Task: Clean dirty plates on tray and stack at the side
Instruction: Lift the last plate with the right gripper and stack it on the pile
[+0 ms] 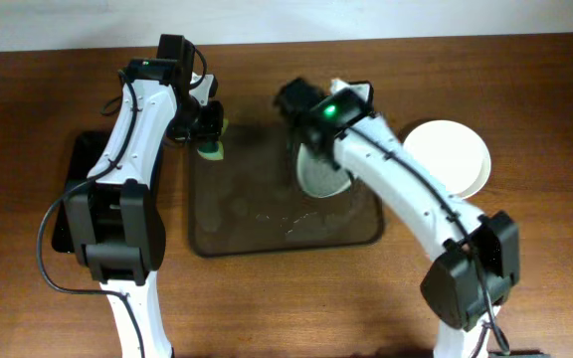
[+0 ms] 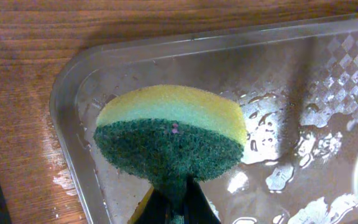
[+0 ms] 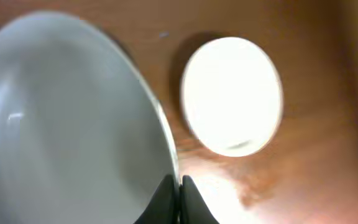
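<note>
The brown glossy tray (image 1: pixel 267 234) lies in the middle of the table, wet inside. My right gripper (image 1: pixel 306 139) is shut on the rim of a pale plate (image 1: pixel 321 177) and holds it tilted above the tray's right half; the right wrist view shows the plate (image 3: pixel 67 124) large, with the jaws (image 3: pixel 178 193) pinching its edge. A white plate (image 1: pixel 451 154) sits on the table right of the tray, also in the right wrist view (image 3: pixel 232 93). My left gripper (image 1: pixel 207 129) is shut on a yellow-green sponge (image 2: pixel 173 137) over the tray's far left corner (image 2: pixel 73 81). A third plate is not visible.
A narrow black tray (image 1: pixel 78 189) lies on the table left of the brown tray, partly under my left arm. Water patches (image 2: pixel 278 149) glisten on the brown tray's floor.
</note>
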{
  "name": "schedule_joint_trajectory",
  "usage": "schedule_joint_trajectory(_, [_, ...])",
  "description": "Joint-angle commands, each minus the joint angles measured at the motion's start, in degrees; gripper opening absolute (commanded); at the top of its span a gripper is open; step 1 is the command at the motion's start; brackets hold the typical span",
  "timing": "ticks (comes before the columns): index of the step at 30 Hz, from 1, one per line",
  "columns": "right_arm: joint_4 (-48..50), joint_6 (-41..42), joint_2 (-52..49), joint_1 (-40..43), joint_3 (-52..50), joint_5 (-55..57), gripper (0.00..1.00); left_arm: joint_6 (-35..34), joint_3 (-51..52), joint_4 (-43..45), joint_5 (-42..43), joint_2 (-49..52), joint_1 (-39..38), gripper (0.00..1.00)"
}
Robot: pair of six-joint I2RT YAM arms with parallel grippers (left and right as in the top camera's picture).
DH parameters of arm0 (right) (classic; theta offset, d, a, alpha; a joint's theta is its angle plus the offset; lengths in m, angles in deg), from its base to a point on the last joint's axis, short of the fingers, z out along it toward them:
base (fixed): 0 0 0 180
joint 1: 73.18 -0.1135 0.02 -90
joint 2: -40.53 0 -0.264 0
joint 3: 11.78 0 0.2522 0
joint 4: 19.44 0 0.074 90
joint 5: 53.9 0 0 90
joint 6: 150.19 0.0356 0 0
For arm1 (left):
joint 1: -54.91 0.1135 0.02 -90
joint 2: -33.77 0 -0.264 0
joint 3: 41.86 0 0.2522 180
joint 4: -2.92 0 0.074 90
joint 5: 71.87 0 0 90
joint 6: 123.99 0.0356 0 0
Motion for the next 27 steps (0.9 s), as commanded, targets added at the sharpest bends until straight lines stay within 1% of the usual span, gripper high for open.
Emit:
schedule_joint_trajectory(1, [3.8,-12.2,1.4,8.5,0.4,-24.0,0.04,-0.4,-0.6,0.2,-0.1,-0.3,0.1,0.01])
schedule_joint_trajectory(2, [5.1,-13.3,1.4,12.7,0.4,-29.6,0.04,-0.4,-0.6,0.2,-0.1,-0.3,0.1,0.01])
schedule_joint_trajectory(3, [5.5,-13.3,1.4,16.7,0.4,-32.2,0.04,-0.4,-0.6,0.2,-0.1,-0.3,0.1,0.01])
schedule_joint_trajectory(4, [5.6,-13.3,1.4,25.0,0.4,-33.6,0.04,-0.4,-0.6,0.2,-0.1,-0.3,0.1,0.01])
schedule_joint_trajectory(5, [5.6,-13.3,1.4,28.1,0.4,-33.6,0.04,-0.4,-0.6,0.2,-0.1,-0.3,0.1,0.01])
schedule_joint_trajectory(8, [6.1,-13.3,1.2,41.9,0.4,-33.2,0.04,-0.4,-0.6,0.2,-0.1,-0.3,0.1,0.01])
schedule_joint_trajectory(10, [6.1,-14.2,1.0,47.3,0.0,-32.9,0.04,-0.4,-0.6,0.2,-0.1,-0.3,0.1,0.01])
schedule_joint_trajectory(12, [6.2,-14.5,1.0,49.8,-1.9,-30.2,0.04,-0.4,-0.6,0.2,-0.1,-0.3,0.1,0.01])
schedule_joint_trajectory(15, [12.0,-14.5,1.0,50.1,-11.7,-29.2,0.04,-0.4,-0.6,0.2,-0.1,-0.3,0.1,0.01])
schedule_joint_trajectory(16, [14.5,-14.5,1.0,50.1,-14.9,-29.3,0.13,-0.4,-0.6,0.2,-0.1,-0.3,0.1,0.01])
schedule_joint_trajectory(17, [15.6,-14.5,1.0,50.1,-17.0,-29.3,0.36,-0.4,-0.6,0.2,-0.1,-0.3,0.1,0.01])
schedule_joint_trajectory(18, [14.9,-14.5,1.1,50.1,-17.1,-29.3,0.75,-0.4,-0.6,0.2,-0.2,-0.3,0.1,0.01])
schedule_joint_trajectory(19, [14.4,-14.5,1.6,50.1,-16.6,-29.3,0.87,-0.7,-0.7,0.4,-1.2,-0.3,0.2,0.01])
schedule_joint_trajectory(20, [12.4,-14.6,3.3,50.1,-14.8,-30.9,0.95,-2.5,-2.7,-1.2,-4.0,-0.8,0.4,0.01])
schedule_joint_trajectory(21, [11.5,-18.0,6.8,49.5,-12.6,-35.2,0.96,-2.5,-7.7,-6.7,-8.5,-2.8,1.3,0.01])
schedule_joint_trajectory(22, [11.2,-18.9,9.0,48.8,-11.9,-36.5,0.97,-6.1,-10.1,-10.5,-15.5,-4.7,2.4,0.01])
schedule_joint_trajectory(23, [11.1,-18.8,12.5,47.1,-11.7,-36.8,0.98,-8.9,-11.1,-12.6,-19.7,-7.1,4.2,0.01])
schedule_joint_trajectory(25, [11.1,-18.8,17.4,42.9,-11.7,-36.8,0.98,-9.6,-11.1,-15.8,-19.9,-11.6,9.3,0.01])
schedule_joint_trajectory(27, [11.1,-18.8,18.4,37.6,-11.8,-36.8,0.98,-10.2,-10.1,-21.0,-20.4,-12.1,14.6,0.01])
